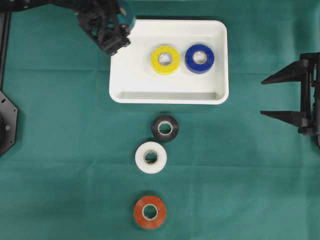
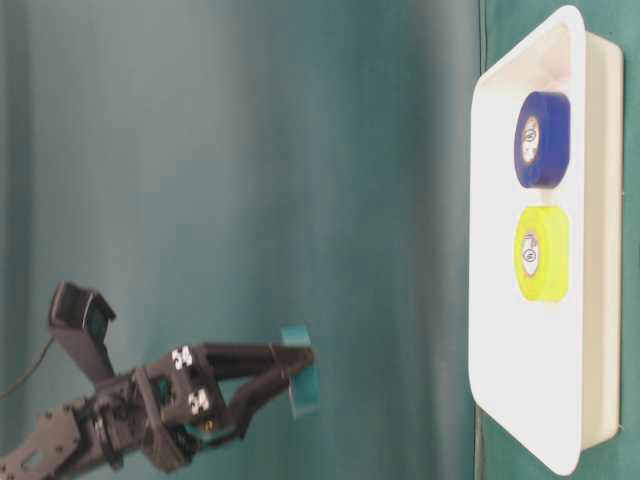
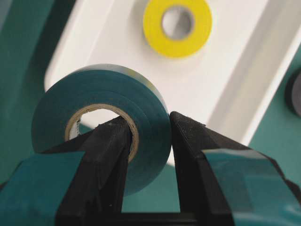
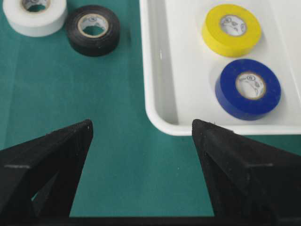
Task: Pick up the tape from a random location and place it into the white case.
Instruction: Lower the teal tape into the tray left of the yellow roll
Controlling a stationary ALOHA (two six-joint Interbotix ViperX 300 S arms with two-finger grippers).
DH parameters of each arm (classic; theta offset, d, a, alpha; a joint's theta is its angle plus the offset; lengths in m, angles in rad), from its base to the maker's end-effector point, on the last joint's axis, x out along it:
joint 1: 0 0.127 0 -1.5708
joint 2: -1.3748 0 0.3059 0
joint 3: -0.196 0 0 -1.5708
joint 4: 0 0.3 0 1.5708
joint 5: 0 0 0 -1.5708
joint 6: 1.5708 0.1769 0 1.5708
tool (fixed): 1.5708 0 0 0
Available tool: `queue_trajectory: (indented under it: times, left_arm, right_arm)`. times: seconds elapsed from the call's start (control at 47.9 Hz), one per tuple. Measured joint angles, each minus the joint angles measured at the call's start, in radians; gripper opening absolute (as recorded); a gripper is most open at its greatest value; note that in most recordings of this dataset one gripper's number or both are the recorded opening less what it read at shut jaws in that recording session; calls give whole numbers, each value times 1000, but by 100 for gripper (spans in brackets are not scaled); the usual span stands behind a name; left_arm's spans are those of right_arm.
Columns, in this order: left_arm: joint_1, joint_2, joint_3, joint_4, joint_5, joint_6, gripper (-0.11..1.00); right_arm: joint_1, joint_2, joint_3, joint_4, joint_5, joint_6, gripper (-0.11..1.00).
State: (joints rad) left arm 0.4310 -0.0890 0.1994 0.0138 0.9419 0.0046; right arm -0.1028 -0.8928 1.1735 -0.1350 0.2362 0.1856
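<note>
The left gripper (image 3: 148, 141) is clenched on a teal tape roll (image 3: 101, 129): in the left wrist view one finger (image 3: 106, 155) goes through the cardboard core and the other presses the outer face, so the wall of the roll is pinched between them. The roll sits tilted in that grip, with the axis of its hole running along the fingers.

Just past the fingertips, ahead and below, lies the near corner of the white case (image 1: 220, 97). The overhead view puts the gripper at the case's upper left corner, about over the rim; whether the roll is already clear of that rim I cannot say for sure, since the arm covers much of it there. The roll hangs above the case, not touching it.

Farther on from the fingers, inside the case, the yellow roll (image 1: 165, 59) lies flat, and beyond it the blue roll (image 1: 199, 58), the two just beside each other. The case floor between the fingers and the yellow roll is bare, and by my reckoning that is where the roll should go down.

Out on the green cloth (image 1: 60, 150), well apart from the left fingers, lie the black roll (image 1: 165, 128), the white roll (image 1: 151, 157) and the orange roll (image 1: 149, 212) in a line.

The right gripper (image 1: 280, 95) stands spread wide and empty at the right edge, plainly the farther hand.
</note>
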Motion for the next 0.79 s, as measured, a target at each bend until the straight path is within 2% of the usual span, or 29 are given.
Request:
queue_trajectory:
  times: [0.146,0.793]
  left_arm:
    - [0,21,-26,0,5,5,24]
    - [-3,21,-26,0,12,5,24]
  right_arm:
    - [0,0,0,0,0,0,84]
    - [0,0,0,0,0,0,84]
